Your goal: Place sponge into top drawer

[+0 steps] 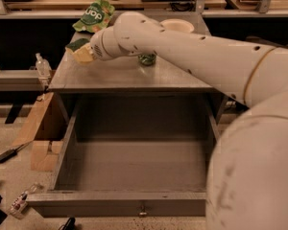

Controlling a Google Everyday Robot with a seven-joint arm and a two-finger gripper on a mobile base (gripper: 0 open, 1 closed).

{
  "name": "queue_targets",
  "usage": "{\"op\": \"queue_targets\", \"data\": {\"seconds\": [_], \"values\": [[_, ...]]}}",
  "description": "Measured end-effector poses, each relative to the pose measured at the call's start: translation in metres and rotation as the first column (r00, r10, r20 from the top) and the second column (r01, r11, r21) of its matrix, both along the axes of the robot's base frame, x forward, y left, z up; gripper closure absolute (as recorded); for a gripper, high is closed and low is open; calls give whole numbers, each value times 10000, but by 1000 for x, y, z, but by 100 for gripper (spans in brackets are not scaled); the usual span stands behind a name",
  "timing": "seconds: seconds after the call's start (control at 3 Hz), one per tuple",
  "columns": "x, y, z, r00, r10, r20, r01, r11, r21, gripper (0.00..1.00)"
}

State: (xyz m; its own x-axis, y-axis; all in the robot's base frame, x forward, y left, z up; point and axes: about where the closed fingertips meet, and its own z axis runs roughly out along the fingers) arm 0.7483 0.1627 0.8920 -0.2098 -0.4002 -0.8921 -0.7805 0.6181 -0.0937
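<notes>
The sponge [79, 51], dark green top over pale yellow foam, is at the tip of my arm over the left rear part of the grey table top [120, 75]. My gripper [86, 54] is shut on it; the fingers are mostly hidden behind the white wrist. The top drawer [120, 206] is pulled wide open below the table's front edge. Its deep grey inside holds nothing, and its small knob [142, 210] is in the middle of the front panel. The sponge is behind and above the drawer's opening, to the left.
A green snack bag [92, 15] lies at the table's back left, a white bowl [178, 26] at the back. A green can [147, 59] stands partly behind my arm. Wooden blocks [41, 128] stand left of the drawer, with a small bottle [41, 64] on a side shelf.
</notes>
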Motion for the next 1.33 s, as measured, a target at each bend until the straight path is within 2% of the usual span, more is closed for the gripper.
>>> {"op": "queue_targets", "data": {"seconds": [0.33, 0.67, 1.0, 1.33], "values": [[-37, -31, 33, 9996, -147, 237, 158, 9988, -467, 100], [-100, -65, 40, 9994, -35, 343, 57, 9979, -647, 100], [-165, -92, 6, 9989, 382, -255, -402, 9955, -852, 100], [-219, -142, -51, 9894, 452, -1380, -540, 9967, -607, 100]]}}
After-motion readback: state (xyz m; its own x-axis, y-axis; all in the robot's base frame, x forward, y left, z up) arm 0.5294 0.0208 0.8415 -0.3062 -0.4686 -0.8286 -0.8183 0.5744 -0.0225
